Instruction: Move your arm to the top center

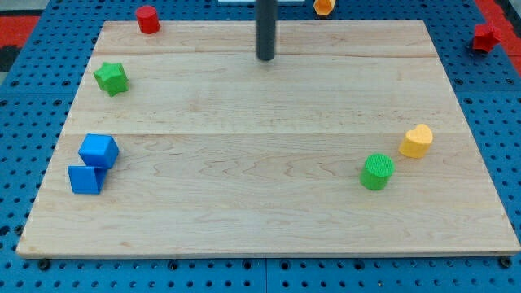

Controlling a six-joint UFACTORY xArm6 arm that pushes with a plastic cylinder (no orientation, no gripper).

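My tip is the lower end of a dark rod that comes down from the view's top edge. It rests on the wooden board near the top centre, with no block close to it. The nearest blocks are a red cylinder at the top left edge and an orange block just off the board's top edge, to the right of the rod.
A green star block lies at the left. A blue cube and a blue triangular block touch at the lower left. A yellow heart block and a green cylinder sit at the right. A red block lies off the board, top right.
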